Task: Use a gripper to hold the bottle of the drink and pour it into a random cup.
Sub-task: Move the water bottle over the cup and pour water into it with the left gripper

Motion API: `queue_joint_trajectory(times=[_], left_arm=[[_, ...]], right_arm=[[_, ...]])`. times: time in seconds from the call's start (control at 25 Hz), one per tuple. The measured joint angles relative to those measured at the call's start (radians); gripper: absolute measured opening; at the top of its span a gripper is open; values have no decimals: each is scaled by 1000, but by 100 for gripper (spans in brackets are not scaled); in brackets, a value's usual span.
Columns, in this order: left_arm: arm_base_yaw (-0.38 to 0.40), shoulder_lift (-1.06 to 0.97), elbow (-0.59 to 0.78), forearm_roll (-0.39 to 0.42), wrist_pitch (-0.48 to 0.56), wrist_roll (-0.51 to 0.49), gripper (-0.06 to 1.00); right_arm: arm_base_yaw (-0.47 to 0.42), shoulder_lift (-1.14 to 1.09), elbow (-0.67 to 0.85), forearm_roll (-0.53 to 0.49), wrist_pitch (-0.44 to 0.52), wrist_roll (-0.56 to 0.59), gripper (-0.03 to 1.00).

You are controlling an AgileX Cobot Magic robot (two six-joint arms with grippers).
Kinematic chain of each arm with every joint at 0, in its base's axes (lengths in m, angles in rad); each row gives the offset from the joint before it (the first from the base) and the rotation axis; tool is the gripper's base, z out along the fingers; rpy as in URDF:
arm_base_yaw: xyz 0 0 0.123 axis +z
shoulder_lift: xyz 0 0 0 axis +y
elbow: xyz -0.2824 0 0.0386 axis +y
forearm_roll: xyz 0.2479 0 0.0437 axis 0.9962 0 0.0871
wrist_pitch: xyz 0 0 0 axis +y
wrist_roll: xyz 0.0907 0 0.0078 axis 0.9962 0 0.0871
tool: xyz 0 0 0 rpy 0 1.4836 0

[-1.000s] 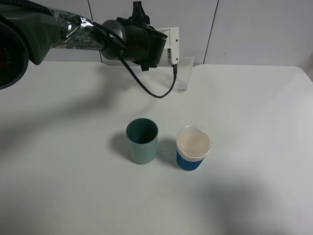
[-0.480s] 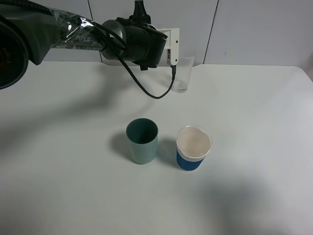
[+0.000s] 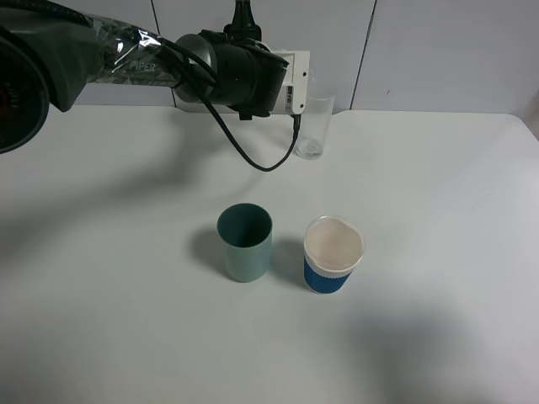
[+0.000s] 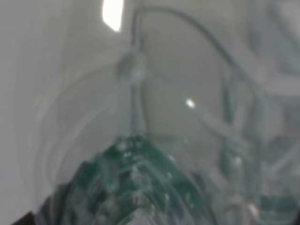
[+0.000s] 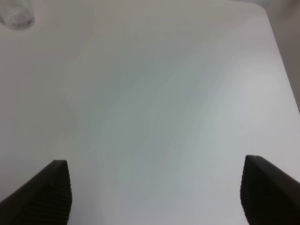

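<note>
My left gripper (image 3: pixel 298 81), a white head on a black arm, hangs raised at the back of the table, just left of the tall clear cup (image 3: pixel 313 126). The bottle of the drink is hidden behind that head in the high view. In the left wrist view it fills the picture as blurred clear plastic with a green label (image 4: pixel 133 187), so the gripper is shut on it. The cup stands upright and its base also shows in the right wrist view (image 5: pixel 16 11). My right gripper (image 5: pixel 154 197) is open and empty over bare table.
A teal-green cup (image 3: pixel 245 242) and a white paper cup with a blue band (image 3: pixel 332 254) stand side by side mid-table. A black cable (image 3: pixel 261 156) loops down from the left arm. The white table (image 3: pixel 438 219) ends at a wall behind.
The left gripper head has stayed in about the same place; so has the hanging cable loop. The cups have not moved.
</note>
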Motion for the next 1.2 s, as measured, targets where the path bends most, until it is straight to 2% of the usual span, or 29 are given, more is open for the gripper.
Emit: queue_joint_trajectory(times=[0.36,1.2], left_arm=[[0,0,0,1,0,33,55],[0,0,0,4,0,36,55]], right_arm=[[0,0,0,0,0,0,74],[0,0,0,0,0,0,74]])
